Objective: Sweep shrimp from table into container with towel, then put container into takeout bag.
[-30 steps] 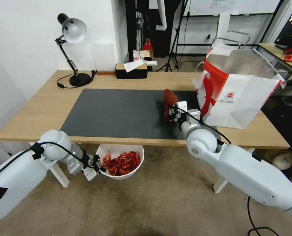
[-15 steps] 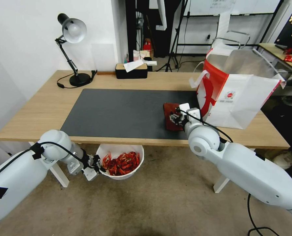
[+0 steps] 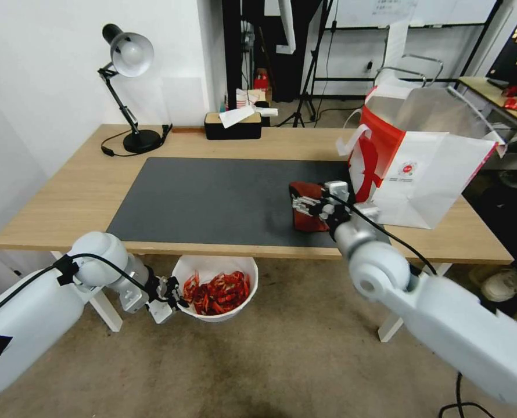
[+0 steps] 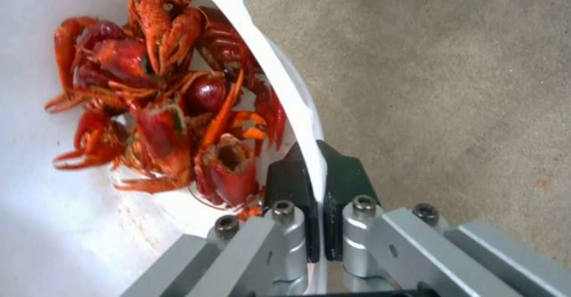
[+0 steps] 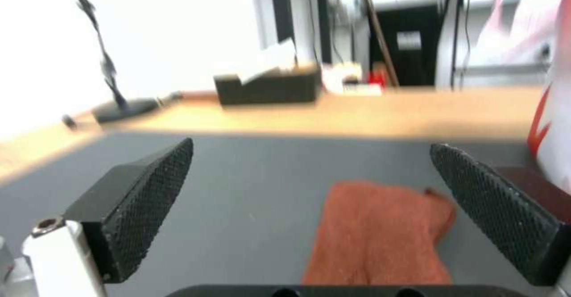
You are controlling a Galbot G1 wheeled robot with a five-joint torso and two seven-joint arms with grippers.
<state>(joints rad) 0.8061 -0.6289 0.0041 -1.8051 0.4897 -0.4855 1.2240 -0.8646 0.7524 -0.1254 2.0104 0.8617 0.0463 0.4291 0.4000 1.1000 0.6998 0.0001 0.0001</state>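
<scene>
Where the takeout bag [image 3: 427, 174] stands, its small logo is unreadable.

The table [image 3: 67, 191] bears a mat [image 3: 212, 197], towel [image 3: 308, 203], takeout bag [image 3: 427, 180] and lamp [image 3: 133, 104].

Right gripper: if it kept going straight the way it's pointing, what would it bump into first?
Probably the black tissue box at the table's far edge. The open right gripper looks across the dark mat, above the towel. If it points slightly downward, it would meet the mat first; depth is hard to judge.
</scene>
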